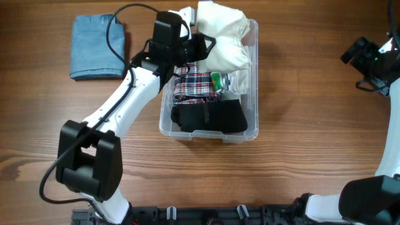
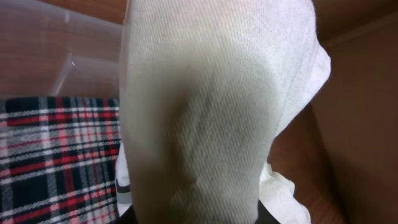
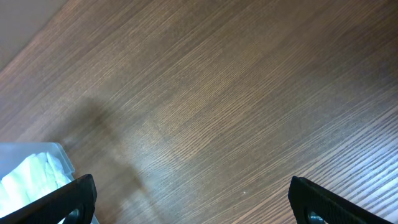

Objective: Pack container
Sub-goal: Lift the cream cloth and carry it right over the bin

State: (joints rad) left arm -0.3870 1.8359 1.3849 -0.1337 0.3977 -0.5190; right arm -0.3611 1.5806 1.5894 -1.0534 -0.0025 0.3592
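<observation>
Wood-grain table [image 1: 300, 175] fills my overhead view, with the clear container [image 1: 209, 135] sitting near its middle. My left arm reaches in from the near-left, so the left gripper [image 1: 201, 45] is over the container's far-left part, just inside the rim. A cream cloth [image 1: 225, 37] bulges over the far end of the container and past its rim. The left jaws are pinched in on that cloth's edge. On the left wrist camera the cloth [image 2: 217, 106] hangs so close that it hides the fingers, with the container wall [image 2: 56, 56] behind it.

A folded blue cloth [image 1: 97, 47] lies on the table, well left of the container. A black cloth [image 1: 215, 115] fills the container's near end. A plaid cloth [image 1: 195, 84] lies mid-container, under the left wrist. A small green-and-white item [image 1: 219, 81] sits just beside it.

My right gripper [image 1: 369, 62] hangs at the far right, well apart from the container, jaws spread wide on nothing.
</observation>
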